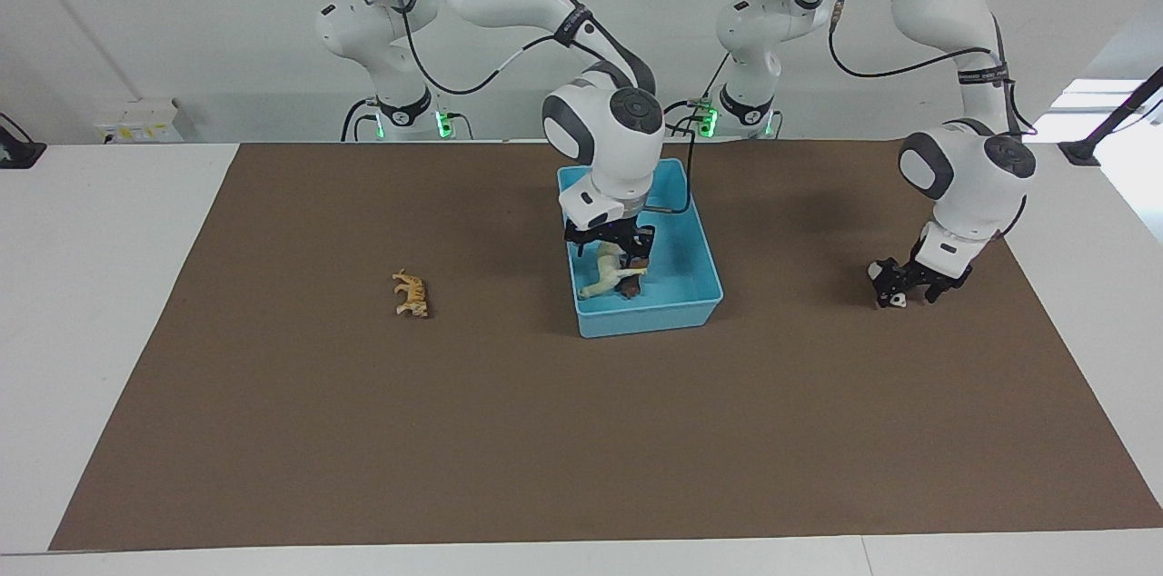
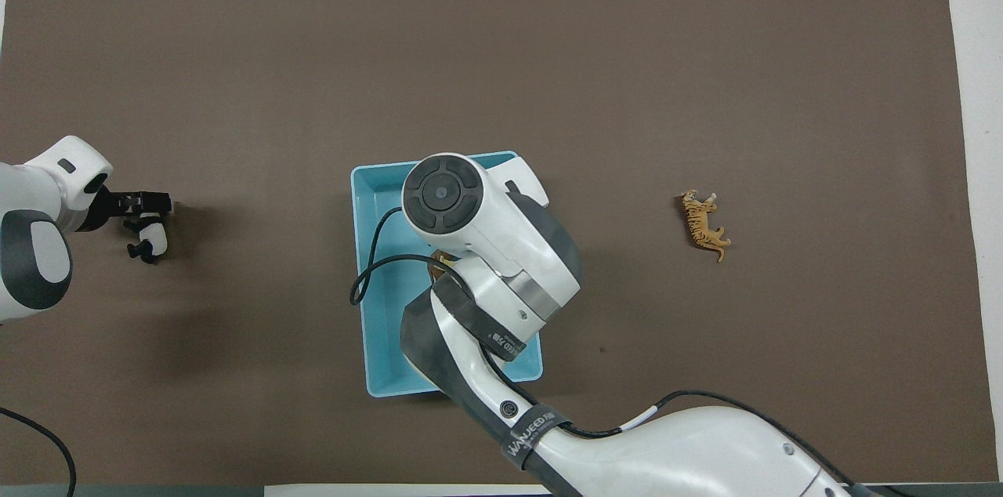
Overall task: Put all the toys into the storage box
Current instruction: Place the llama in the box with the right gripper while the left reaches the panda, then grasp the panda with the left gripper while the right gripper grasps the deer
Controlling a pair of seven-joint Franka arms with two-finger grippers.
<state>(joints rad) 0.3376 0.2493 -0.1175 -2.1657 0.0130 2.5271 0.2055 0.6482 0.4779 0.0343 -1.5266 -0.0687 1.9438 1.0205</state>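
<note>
- Right gripper (image 1: 611, 251) is down in the light blue rectangular plastic storage box (image 1: 683, 292), fingers around the cream-white horse figurine (image 1: 604, 278); the brown lion figurine (image 1: 630, 287) lies beside the horse.
- Left gripper (image 1: 899, 285) is at the black-and-white panda figurine (image 2: 150, 237) on the brown mat (image 1: 581, 431); I cannot tell its grip.
- Orange striped tiger figurine (image 1: 411, 293) lies on the mat toward the right arm's end.

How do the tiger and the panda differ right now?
The tiger is orange with stripes; the panda is black and white. The tiger lies alone on the mat toward the right arm's end; the panda sits at the left gripper, toward the left arm's end. Both are small figurines outside the box.
</note>
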